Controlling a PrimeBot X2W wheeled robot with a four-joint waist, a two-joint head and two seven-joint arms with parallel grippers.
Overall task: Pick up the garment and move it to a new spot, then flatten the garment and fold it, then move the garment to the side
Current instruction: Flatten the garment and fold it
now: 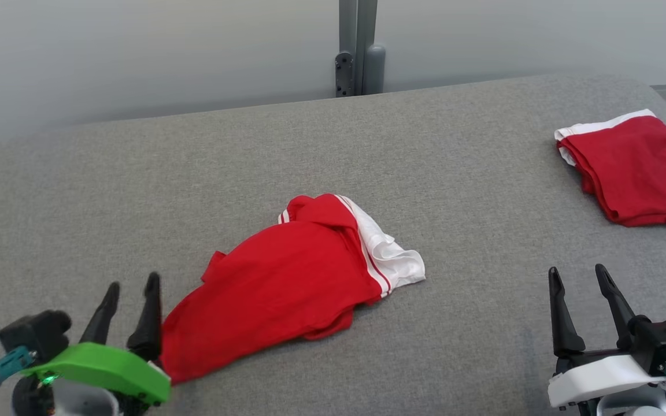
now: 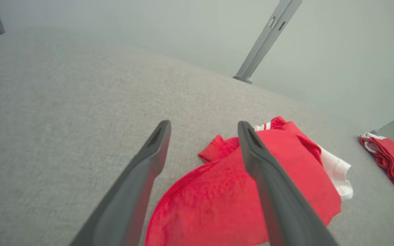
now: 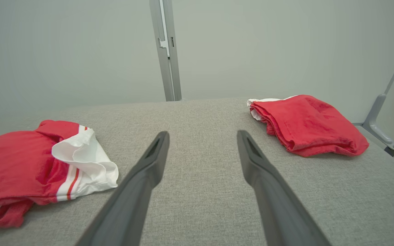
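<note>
The garment [image 1: 292,277], a red shirt with white sleeves and striped trim, lies crumpled in the middle of the grey padded surface [image 1: 425,173]. Its near corner reaches down to my left gripper [image 1: 133,282] at the lower left. That gripper is open, its fingers just left of the cloth and holding nothing. In the left wrist view the garment [image 2: 217,198] spreads beneath and beyond the parted left gripper [image 2: 204,124]. My right gripper [image 1: 577,270] stands open at the lower right, well clear of the cloth. Its wrist view shows the right gripper [image 3: 202,134] over bare surface, the garment [image 3: 12,157] to the left.
A second red garment [image 1: 639,167], folded, rests at the far right near the surface's edge; it appears too as the folded garment [image 3: 306,123]. A grey metal post [image 1: 359,46] rises behind the back edge against a pale wall.
</note>
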